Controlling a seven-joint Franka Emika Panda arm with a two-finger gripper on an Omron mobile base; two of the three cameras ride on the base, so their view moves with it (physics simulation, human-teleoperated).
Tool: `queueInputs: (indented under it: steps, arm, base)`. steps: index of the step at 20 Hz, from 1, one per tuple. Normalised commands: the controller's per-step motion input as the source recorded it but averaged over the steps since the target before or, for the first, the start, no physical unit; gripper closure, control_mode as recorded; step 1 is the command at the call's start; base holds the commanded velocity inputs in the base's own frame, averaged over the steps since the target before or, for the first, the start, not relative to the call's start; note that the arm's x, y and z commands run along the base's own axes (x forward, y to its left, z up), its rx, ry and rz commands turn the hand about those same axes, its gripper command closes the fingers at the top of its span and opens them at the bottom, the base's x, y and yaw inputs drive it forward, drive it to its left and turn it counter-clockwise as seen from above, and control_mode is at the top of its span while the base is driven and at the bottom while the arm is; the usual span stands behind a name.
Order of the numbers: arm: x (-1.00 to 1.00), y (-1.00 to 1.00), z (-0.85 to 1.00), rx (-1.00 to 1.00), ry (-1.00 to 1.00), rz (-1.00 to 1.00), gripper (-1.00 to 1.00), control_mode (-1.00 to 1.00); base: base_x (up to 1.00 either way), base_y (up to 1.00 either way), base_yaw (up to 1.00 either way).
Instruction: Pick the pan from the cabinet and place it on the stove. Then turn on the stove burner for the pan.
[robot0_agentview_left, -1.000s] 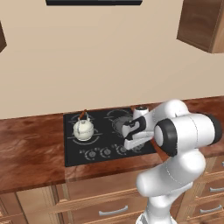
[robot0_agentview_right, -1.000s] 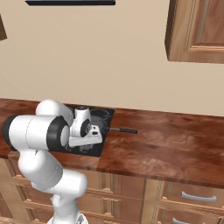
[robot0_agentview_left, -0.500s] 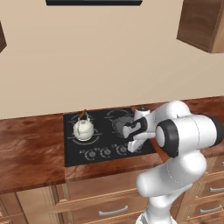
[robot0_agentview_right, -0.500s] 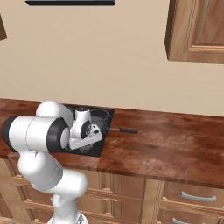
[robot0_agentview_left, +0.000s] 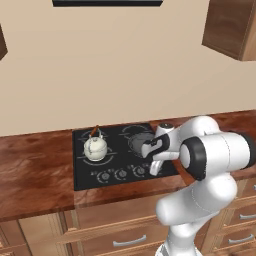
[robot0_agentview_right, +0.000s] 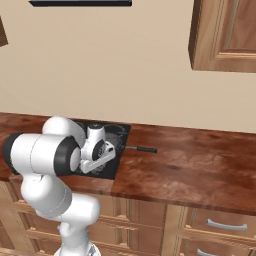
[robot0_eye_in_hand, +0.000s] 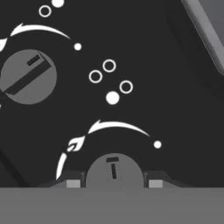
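The gripper (robot0_eye_in_hand: 113, 183) straddles a burner knob (robot0_eye_in_hand: 113, 171), 1 fingertip each side, seemingly pinching it. The pan (robot0_agentview_left: 141, 141) sits on the stove (robot0_agentview_left: 86, 176), just behind the hand.

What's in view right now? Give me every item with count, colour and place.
stove: one, black, set into the counter.
pan: one, dark grey, on the stove's right front burner, handle pointing right over the counter.
kettle: one, white, on the stove's left front burner.
knobs: several, grey, along the stove's front edge; one sits between the fingertips.
counter: one, brown wood.
wall cabinets: brown, upper right.
drawers: brown with silver pulls, below the counter.
gripper: one, dark tips either side of a knob, low over the stove's front edge.
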Motion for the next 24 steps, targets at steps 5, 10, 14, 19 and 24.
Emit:
queueInputs:
  steps: [5,10,14,19,24]
  arm:
    - [-0.20,0.02,-0.24,0.00,-0.06,0.19,1.00,-1.00]
    - [-0.17,0.01,-0.15,0.00,-0.05,0.13,-1.00,-1.00]
    - [-0.21,0.01,-0.02,-0.01,-0.06,0.11,-1.00,-1.00]
    - [-0.18,0.00,0.18,-0.09,0.00,0.04,-1.00,-1.00]
    - [-0.05,0.00,0.41,-0.09,0.00,0.03,-1.00,-1.00]
  base:
    - [0.00,0.00,0.00]
    - [0.00,0.00,0.00]
    - [0.00,0.00,0.00]
    - [0.00,0.00,0.00]
    - [0.00,0.00,0.00]
